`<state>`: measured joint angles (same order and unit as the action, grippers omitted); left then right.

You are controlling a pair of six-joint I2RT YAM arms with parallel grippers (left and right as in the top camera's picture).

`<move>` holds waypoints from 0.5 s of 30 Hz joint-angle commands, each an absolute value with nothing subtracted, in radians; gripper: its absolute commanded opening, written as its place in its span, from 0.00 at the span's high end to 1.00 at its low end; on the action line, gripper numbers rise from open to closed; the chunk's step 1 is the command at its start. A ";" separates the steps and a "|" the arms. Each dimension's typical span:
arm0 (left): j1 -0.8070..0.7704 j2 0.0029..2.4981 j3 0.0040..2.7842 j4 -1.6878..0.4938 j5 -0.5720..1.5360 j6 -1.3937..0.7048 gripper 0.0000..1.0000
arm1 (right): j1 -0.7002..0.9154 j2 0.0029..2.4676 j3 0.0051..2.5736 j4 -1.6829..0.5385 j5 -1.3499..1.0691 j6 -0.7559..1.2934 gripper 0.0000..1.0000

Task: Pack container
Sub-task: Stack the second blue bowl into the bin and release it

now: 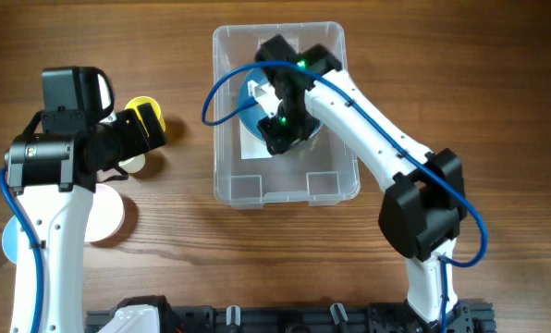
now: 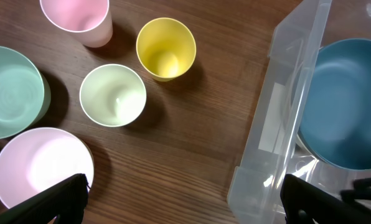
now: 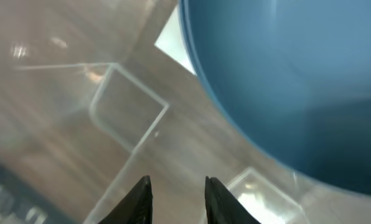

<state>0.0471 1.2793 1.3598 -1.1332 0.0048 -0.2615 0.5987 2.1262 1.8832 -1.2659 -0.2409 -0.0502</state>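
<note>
The container [image 1: 222, 111] is a large clear plastic bin at the table's middle back. A blue bowl [image 1: 254, 97] lies inside it, mostly hidden by the right arm. My right gripper [image 1: 277, 137] reaches down into the bin. In the right wrist view my right gripper [image 3: 178, 186] stands narrowly open with nothing between the fingers, above the clear floor [image 3: 79, 143], beside the blue bowl [image 3: 285, 81] and the white label [image 3: 176, 46]. My left gripper [image 2: 185, 202] is wide open over bare wood, left of the container's wall [image 2: 279, 99].
Left of the bin stand a yellow cup [image 2: 165, 48], a pale green cup [image 2: 112, 94], a pink cup [image 2: 76, 15], a teal bowl [image 2: 11, 90] and a pink bowl [image 2: 39, 165]. The left arm hovers over them in the overhead view.
</note>
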 commanded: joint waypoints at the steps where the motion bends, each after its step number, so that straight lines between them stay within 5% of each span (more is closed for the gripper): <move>1: 0.049 1.284 1.372 -1.131 -0.006 -0.273 0.00 | 0.596 2.141 1.757 -1.170 -0.224 0.010 0.72; 12: 0.049 1.284 1.372 -1.131 -0.006 -0.273 0.00 | 0.596 2.141 1.659 -0.858 0.045 0.137 0.71; 15: 0.049 1.284 1.372 -1.131 -0.006 -0.273 0.00 | 0.598 2.135 1.659 -0.904 0.036 0.130 0.80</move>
<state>0.0471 1.2793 1.3598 -1.1328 0.0048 -0.2615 0.5987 2.1288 1.6554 -0.8749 0.0002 0.1188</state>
